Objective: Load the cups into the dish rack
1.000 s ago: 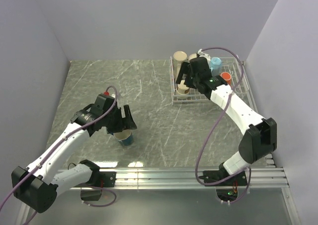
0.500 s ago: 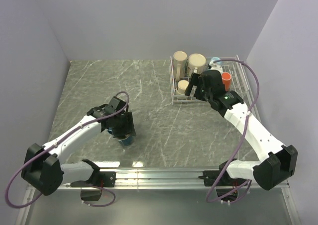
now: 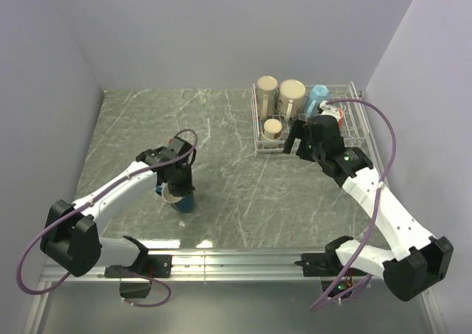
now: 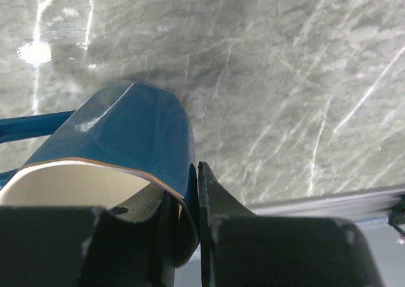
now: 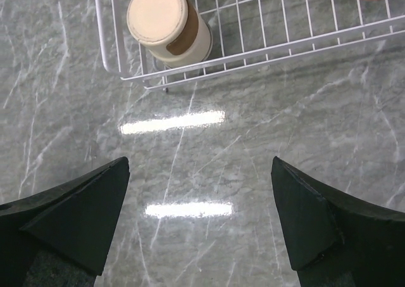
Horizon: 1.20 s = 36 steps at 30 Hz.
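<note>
left hand (image 4: 190, 195): closed on dark blue mug (image 4: 126, 135) | right hand (image 5: 199, 217): backed out of dish rack (image 3: 354, 120)

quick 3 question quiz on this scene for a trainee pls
1. True or false: the right end effector is open and holds nothing.
2. Which mug does the left end effector grip? A orange, B blue, C cream.
3. Fill in: in the right wrist view, the cream mug stands inside the ___.

Key: 1 true. 2 B, the blue mug, pinched at its rim. 3 rack.
</note>
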Each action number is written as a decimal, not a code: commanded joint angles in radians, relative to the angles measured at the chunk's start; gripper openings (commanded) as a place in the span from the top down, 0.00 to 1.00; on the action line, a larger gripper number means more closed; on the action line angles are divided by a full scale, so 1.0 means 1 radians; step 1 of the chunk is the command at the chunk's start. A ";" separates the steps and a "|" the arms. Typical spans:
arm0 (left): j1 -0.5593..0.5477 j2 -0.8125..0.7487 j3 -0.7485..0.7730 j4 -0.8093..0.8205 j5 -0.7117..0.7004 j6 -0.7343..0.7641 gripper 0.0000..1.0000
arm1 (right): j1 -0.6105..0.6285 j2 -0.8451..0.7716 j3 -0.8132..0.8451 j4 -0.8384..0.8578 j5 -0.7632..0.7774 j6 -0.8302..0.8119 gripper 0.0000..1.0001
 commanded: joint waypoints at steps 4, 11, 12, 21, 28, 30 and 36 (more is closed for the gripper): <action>0.006 -0.051 0.311 -0.024 0.015 0.072 1.00 | -0.012 -0.027 0.125 -0.013 -0.144 0.005 0.00; 0.054 -0.206 0.314 0.423 0.344 0.066 0.99 | -0.020 0.044 0.195 0.096 -0.681 0.238 0.00; 0.054 -0.224 0.297 0.475 0.370 0.038 0.99 | -0.020 0.047 0.163 0.137 -0.737 0.336 0.00; 0.061 -0.292 0.175 0.865 0.542 -0.120 0.99 | -0.019 0.081 0.071 0.510 -0.965 0.678 0.00; 0.061 -0.297 0.159 0.973 0.549 -0.166 0.99 | -0.017 0.096 -0.027 0.743 -1.022 0.873 0.00; 0.061 -0.306 0.136 1.005 0.542 -0.193 0.99 | -0.014 0.090 -0.058 0.780 -1.029 0.910 0.00; 0.060 -0.318 0.071 1.126 0.560 -0.269 0.99 | -0.003 0.093 -0.114 0.888 -1.037 0.987 0.00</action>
